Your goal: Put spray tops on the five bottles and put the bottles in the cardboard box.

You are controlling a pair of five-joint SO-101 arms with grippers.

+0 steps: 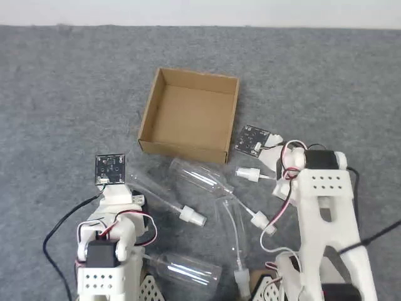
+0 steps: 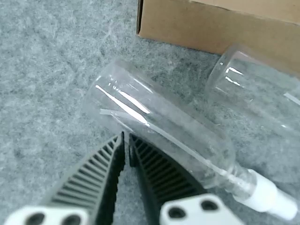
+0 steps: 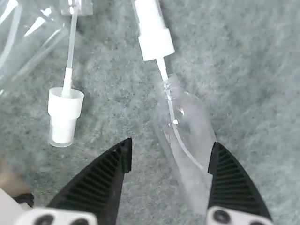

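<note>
**Fig.** Two-arm bench, bottle-capping task; items listed by size.

(a) Grey carpet (image 1: 62, 81): covers the table under everything.

(b) Cardboard box (image 1: 182, 150): top open, beyond both grippers. The bottles lie outside it on the carpet, btw. box and arms.

(c) L arm (image 1: 106, 251), R arm (image 1: 322, 207): side by side, both pointed toward the box.

(d) L gripper (image 2: 125, 137): fingers pressed together, holding nothing. Tips sit at the side of the capped bottle (image 2: 154, 126); contact can't be judged.

(e) R gripper (image 3: 171, 149): fingers part open, gripping nothing, w/ the small bottle (image 3: 185, 136) lying btw. them.

(f) Capped bottle: clear, on its side, lying across the front of the L fingertips.

(g) Second bottle (image 2: 253, 93): clear, farther ahead of the L gripper, btw. capped bottle and box wall.

(h) Small bottle: on its side, close by one R finger, neck pointing away from the gripper.

(i) Fitted spray top (image 2: 265, 194): white, on the capped bottle's neck, off to one side of the L fingers.

(j) Part-inserted spray top (image 3: 152, 33): white, ahead of the R gripper. Dip tube is inside the small bottle; collar stands off the neck, i.e. not seated.

(k) Another part-inserted spray top (image 3: 64, 117): ahead of the other R finger, apart from the small bottle, tube running away from the gripper into the second bottle.
</note>
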